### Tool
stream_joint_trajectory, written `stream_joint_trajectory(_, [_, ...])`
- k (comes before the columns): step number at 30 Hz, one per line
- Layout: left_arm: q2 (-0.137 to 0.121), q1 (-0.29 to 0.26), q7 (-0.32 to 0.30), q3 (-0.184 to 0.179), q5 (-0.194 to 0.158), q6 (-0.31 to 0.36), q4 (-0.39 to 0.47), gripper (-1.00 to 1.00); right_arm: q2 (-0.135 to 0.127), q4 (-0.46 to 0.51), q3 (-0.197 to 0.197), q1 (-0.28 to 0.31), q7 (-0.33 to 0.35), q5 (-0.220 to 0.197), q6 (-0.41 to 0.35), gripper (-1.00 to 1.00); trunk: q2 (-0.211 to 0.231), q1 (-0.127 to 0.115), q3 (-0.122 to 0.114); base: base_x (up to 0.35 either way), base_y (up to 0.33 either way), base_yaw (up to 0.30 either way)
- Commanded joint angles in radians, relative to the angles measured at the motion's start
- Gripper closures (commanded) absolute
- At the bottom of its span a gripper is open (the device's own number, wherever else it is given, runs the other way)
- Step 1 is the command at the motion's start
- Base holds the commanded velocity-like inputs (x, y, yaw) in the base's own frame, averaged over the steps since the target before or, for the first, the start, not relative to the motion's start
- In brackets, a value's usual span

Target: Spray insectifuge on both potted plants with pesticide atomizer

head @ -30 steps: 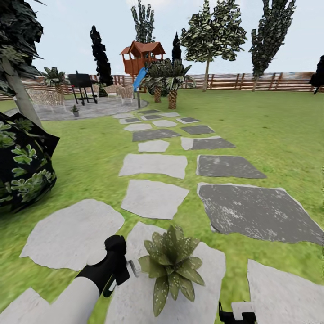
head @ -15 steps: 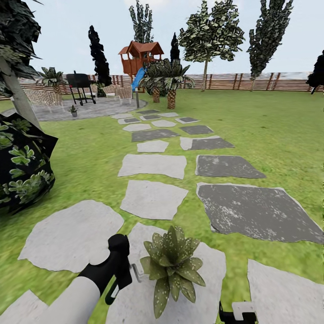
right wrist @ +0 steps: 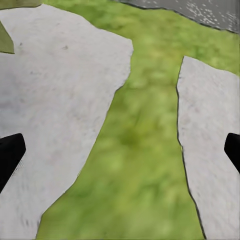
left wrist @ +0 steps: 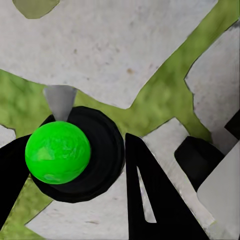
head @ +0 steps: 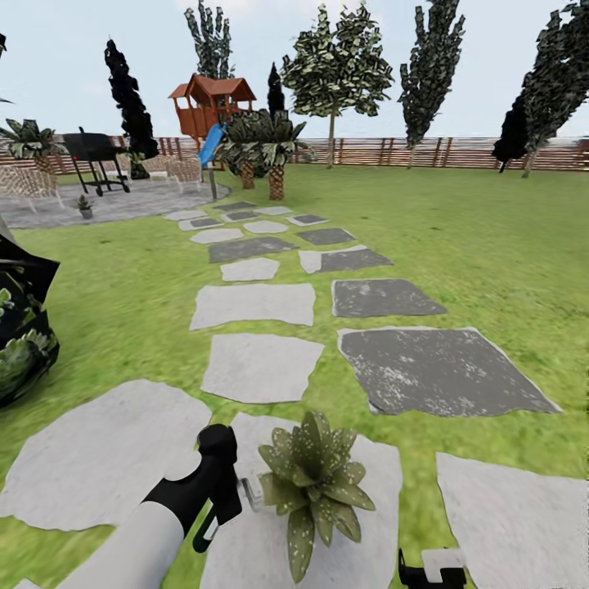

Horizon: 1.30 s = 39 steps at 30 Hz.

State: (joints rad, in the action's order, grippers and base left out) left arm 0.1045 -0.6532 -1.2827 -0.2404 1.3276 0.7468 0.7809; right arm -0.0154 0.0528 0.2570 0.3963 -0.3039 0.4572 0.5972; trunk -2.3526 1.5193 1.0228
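Left gripper [head: 219,491] is closed around the atomizer [head: 214,523], whose bright green head [head: 252,492] sits just beside the near plant [head: 315,484]. That plant stands on a pale stepping stone [head: 372,523], its leaves dotted with white specks [head: 296,532]. Right gripper [right wrist: 120,152] hangs over grass [right wrist: 135,165], fingers wide apart, holding nothing. A second plant [head: 83,204] stands far off on the patio [head: 123,203].

you're looking at flat, even daylight under a pale sky [head: 98,33] — hardly any cast shadows on the lawn [head: 491,245], no glare, soft low-resolution textures in the distant trees [head: 335,65], and both wrist views slightly blurred on the stepping stones [right wrist: 60,100].
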Motion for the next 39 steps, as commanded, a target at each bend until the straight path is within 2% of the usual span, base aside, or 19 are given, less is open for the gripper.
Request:
stream_joint_trajectory(1, [0.000, 0.000, -0.007, -0.001, 0.005, 0.009, 0.001, 1.00, 0.000, -0.002, 0.005, 0.001, -0.006, 0.011, 0.003, -1.00, 0.000, 0.000, 0.001, 0.241, 0.250, -0.276])
stream_joint_trajectory(6, [0.021, -0.019, -0.010, -0.003, 0.007, 0.009, 0.004, 1.00, 0.001, -0.002, 0.005, 0.001, -0.006, 0.011, 0.003, -1.00, 0.000, 0.000, 0.001, 0.131, 0.118, -0.113])
stream_joint_trajectory(9, [0.015, -0.019, -0.010, -0.005, 0.008, 0.004, 0.001, 1.00, 0.002, -0.002, 0.005, 0.001, -0.006, 0.011, 0.003, -1.00, 0.000, 0.000, 0.001, 0.007, 0.006, -0.005])
stream_joint_trajectory(16, [-0.020, -0.014, -0.012, -0.003, 0.007, -0.003, -0.009, 1.00, 0.001, -0.002, 0.005, 0.001, -0.006, 0.011, 0.003, -1.00, 0.000, 0.000, 0.001, -0.017, 0.000, 0.000])
stream_joint_trajectory(21, [-0.022, -0.010, -0.002, -0.005, 0.003, -0.003, -0.016, 1.00, 0.002, -0.002, 0.005, 0.001, -0.007, 0.011, 0.003, -1.00, 0.000, 0.000, 0.001, -0.221, 0.000, 0.000])
stream_joint_trajectory(23, [-0.022, 0.018, 0.007, -0.004, 0.005, -0.003, -0.018, 1.00, 0.001, -0.001, 0.005, 0.001, -0.006, 0.011, 0.003, -1.00, 0.000, 0.000, 0.001, -0.036, 0.000, 0.000])
stream_joint_trajectory(25, [-0.022, 0.049, 0.049, 0.000, 0.000, -0.002, -0.018, 1.00, 0.001, -0.002, 0.005, 0.001, -0.007, 0.011, 0.003, -1.00, 0.000, 0.000, 0.001, -0.006, 0.000, 0.000])
stream_joint_trajectory(28, [-0.018, 0.054, 0.072, 0.008, -0.007, 0.002, -0.017, 1.00, 0.001, -0.001, 0.005, 0.001, -0.007, 0.011, 0.003, -1.00, 0.000, 0.000, 0.001, -0.001, 0.000, 0.000])
stream_joint_trajectory(30, [-0.010, 0.055, 0.066, 0.010, -0.032, 0.004, -0.016, 1.00, 0.002, -0.002, 0.005, 0.001, -0.007, 0.011, 0.003, -1.00, 0.000, 0.000, 0.001, 0.000, 0.000, 0.000])
stream_joint_trajectory(32, [-0.011, 0.053, 0.043, 0.006, -0.097, 0.000, -0.016, 1.00, 0.001, -0.001, 0.005, 0.001, -0.007, 0.011, 0.003, -1.00, 0.000, 0.000, 0.001, 0.000, 0.000, 0.000])
stream_joint_trajectory(34, [-0.016, 0.045, 0.027, 0.003, -0.140, -0.004, -0.016, 1.00, 0.001, -0.001, 0.005, 0.001, -0.007, 0.011, 0.003, -1.00, 0.000, 0.000, 0.001, 0.000, 0.000, 0.000])
stream_joint_trajectory(35, [-0.018, 0.042, 0.023, 0.002, -0.149, -0.005, -0.016, 1.00, 0.000, -0.001, 0.005, 0.001, -0.007, 0.011, 0.003, -1.00, 0.000, 0.000, 0.001, 0.000, 0.000, 0.000])
stream_joint_trajectory(39, [-0.021, 0.038, 0.024, -0.001, -0.145, -0.001, -0.014, 1.00, 0.000, -0.001, 0.005, 0.001, -0.007, 0.011, 0.004, -1.00, 0.000, 0.000, 0.001, 0.000, 0.000, 0.000])
